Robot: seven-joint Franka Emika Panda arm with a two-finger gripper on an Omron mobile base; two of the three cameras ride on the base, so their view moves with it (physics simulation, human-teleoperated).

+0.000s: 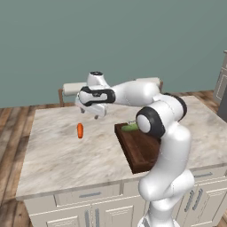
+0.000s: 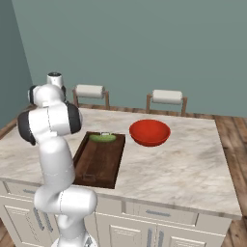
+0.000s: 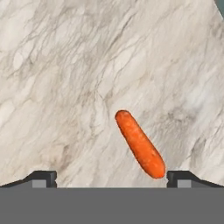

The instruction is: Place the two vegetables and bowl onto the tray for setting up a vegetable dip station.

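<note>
The orange carrot (image 3: 140,144) is seen lying flat on the marble counter (image 1: 57,155), pointing toward 11 o'clock in the hand view. The gripper (image 3: 111,177) is held wide open above it. The green vegetable (image 2: 102,138) is laid in the tray (image 2: 99,166); the red bowl (image 2: 149,131) is set beside it at 2 o'clock. The tray is partly hidden by the arm.

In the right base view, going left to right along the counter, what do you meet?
Arm → tray with the cucumber at its far end → bowl.
</note>
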